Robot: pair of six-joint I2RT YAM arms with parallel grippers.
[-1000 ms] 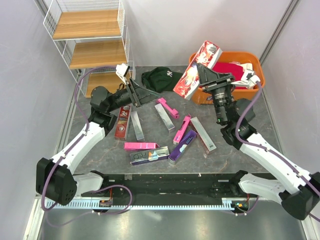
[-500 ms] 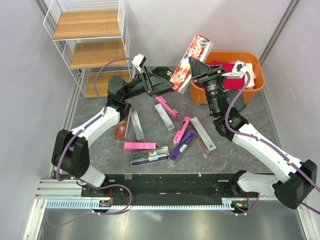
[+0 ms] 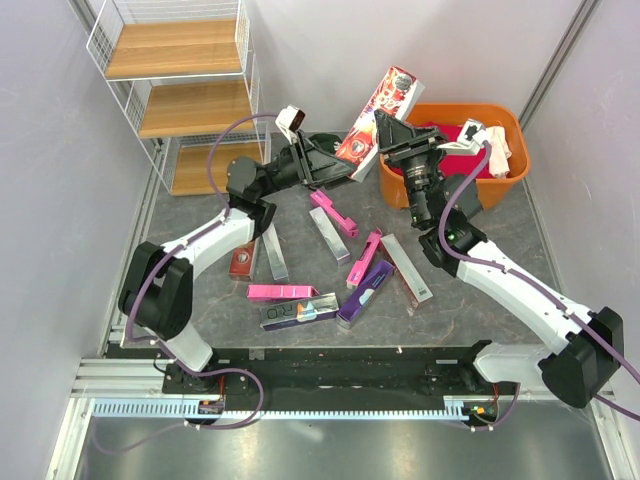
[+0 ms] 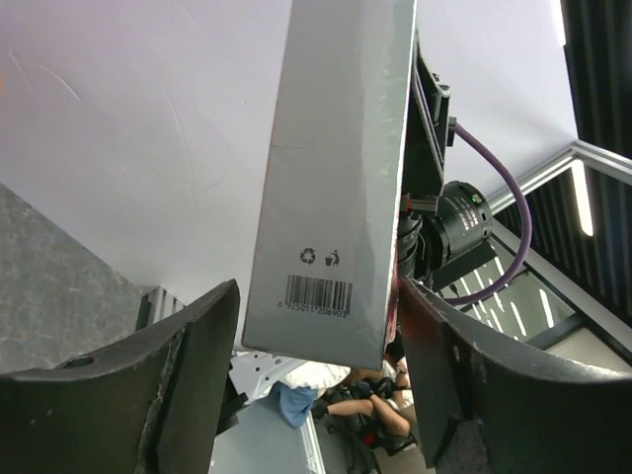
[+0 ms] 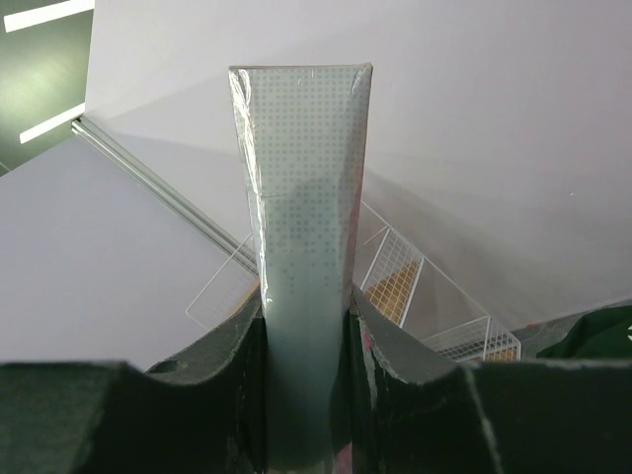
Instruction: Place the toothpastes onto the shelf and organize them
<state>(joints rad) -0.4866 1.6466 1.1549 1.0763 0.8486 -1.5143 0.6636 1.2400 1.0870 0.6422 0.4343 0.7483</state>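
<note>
Grey table (image 3: 220,310), scattered toothpaste boxes (image 3: 283,292), orange tub (image 3: 505,180), wire shelf (image 3: 190,110)

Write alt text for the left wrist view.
A silver-grey cardboard toothpaste box, barcode facing the camera, rises between the left gripper's open black fingers, with a gap on one side. Behind it are the other arm's black wrist and purple cable.

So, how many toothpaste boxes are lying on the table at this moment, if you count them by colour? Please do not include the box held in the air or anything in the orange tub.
Hot pink boxes: 3
Silver-grey boxes: 3
Dark red box: 1
Purple box: 1
Holographic box: 1
Total: 9
</note>
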